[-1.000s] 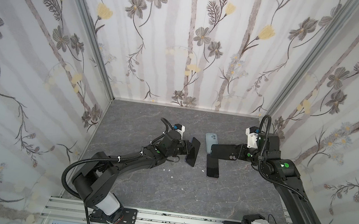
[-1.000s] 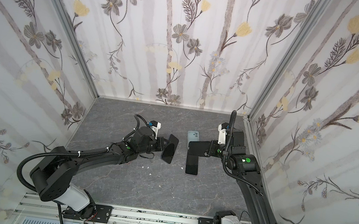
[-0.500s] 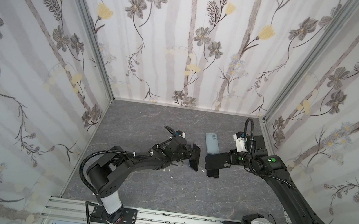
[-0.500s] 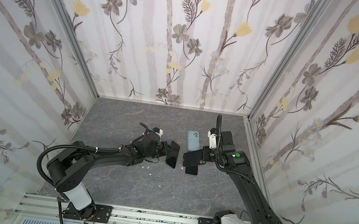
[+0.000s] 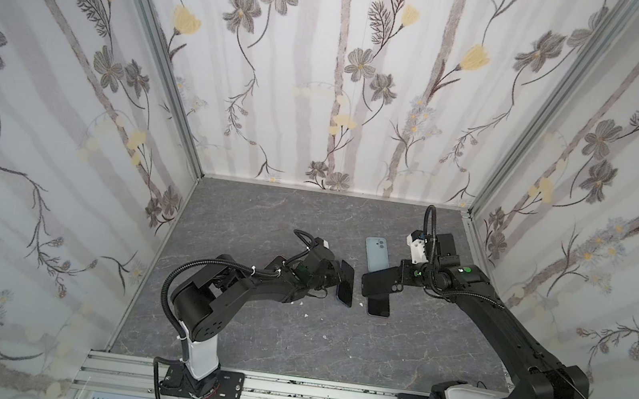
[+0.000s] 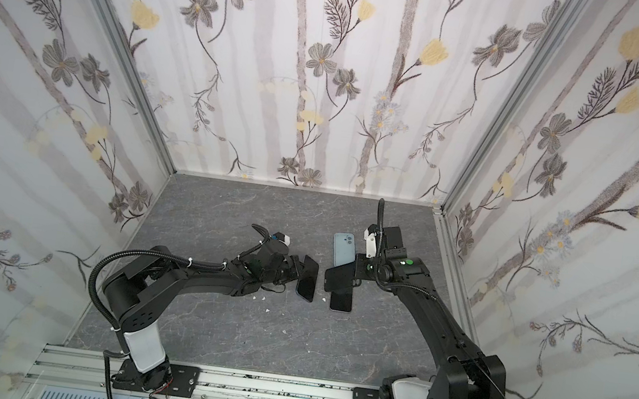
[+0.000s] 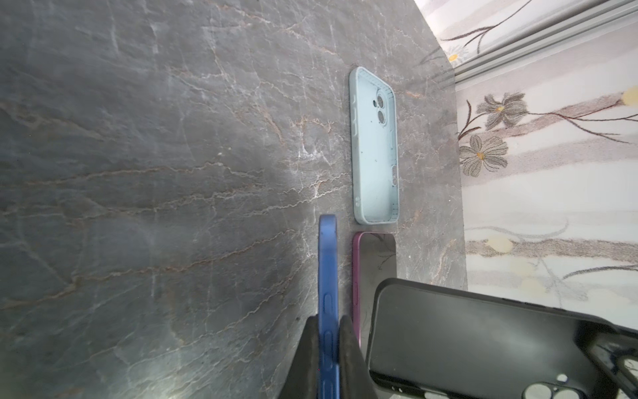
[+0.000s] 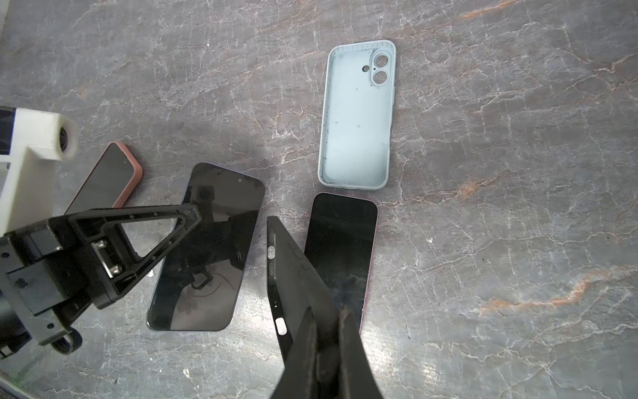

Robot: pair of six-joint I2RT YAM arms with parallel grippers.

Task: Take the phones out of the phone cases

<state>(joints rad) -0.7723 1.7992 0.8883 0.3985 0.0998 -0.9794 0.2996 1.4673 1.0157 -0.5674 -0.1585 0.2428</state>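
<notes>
left hand: closed tight on the blue phone, pinching front and back
blue phone: out of its case, tilted, dark screen showing, left of centre
pink-edged phone: on the desk by the left hand, seen only in the right wrist view
black phone case: empty, just right of the blue phone, small gap between them, held over the purple phone
right hand: clamped shut on the black phone case near its camera-cutout end
purple phone: flat on the desk, screen up, partly covered by the black phone case
light blue case: empty, inside up, flat on the desk, just behind the purple phone
</notes>
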